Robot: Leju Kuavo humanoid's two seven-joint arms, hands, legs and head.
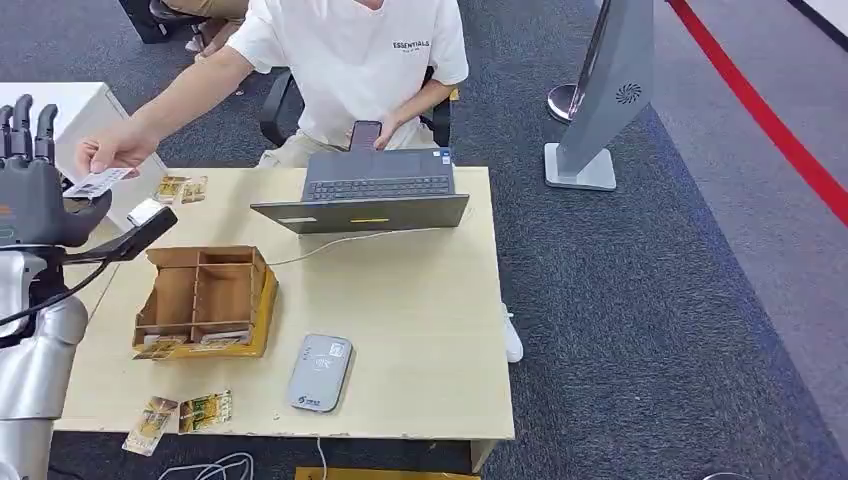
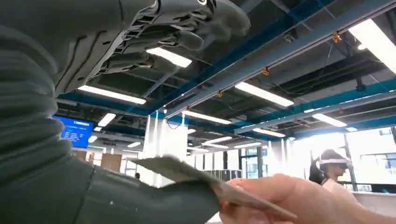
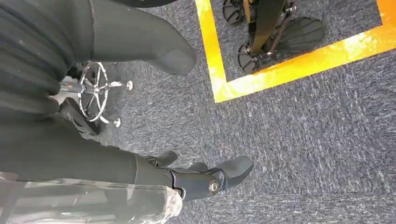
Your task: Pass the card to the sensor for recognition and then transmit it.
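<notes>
One card [image 1: 97,183] is sitting at the far left edge of the worktop [image 1: 420,300], and we're seeing it pinched in a person's hand [image 1: 112,150] that's reaching over from the far side; the card's near end is lying right by the thumb of our left hand [image 1: 40,190]. That left hand is raised w/ fingers pointing up and spread apart; in the left wrist view the card [image 2: 187,175] is resting against the thumb while the fingers [image 2: 163,37] are standing well apart from it, so we're calling the hand open, not clamped on anything, w/ the person's hand [image 2: 289,200] doing the holding. Our right hand [image 3: 154,116] is hanging down over blue-grey carpet [image 3: 303,130] w/ a yellow floor stripe [image 3: 280,70]; thumb and fingers are apart w/ nothing betw. them. On the worktop the grey card sensor [image 1: 320,372] is lying near the front edge, just beside a brown divided box [image 1: 205,300] to its left. A laptop [image 1: 372,195] is sitting open at the far side, in front of the seated person in a white T-shirt [image 1: 350,60], who's holding a phone [image 1: 365,134] in the other hand. Small gold-printed packets [image 1: 180,415] are lying at the front left corner, and more packets [image 1: 180,188] at the far left, near the card. A grey floor stand [image 1: 605,90] is standing on the carpet to the right, beyond the worktop.
</notes>
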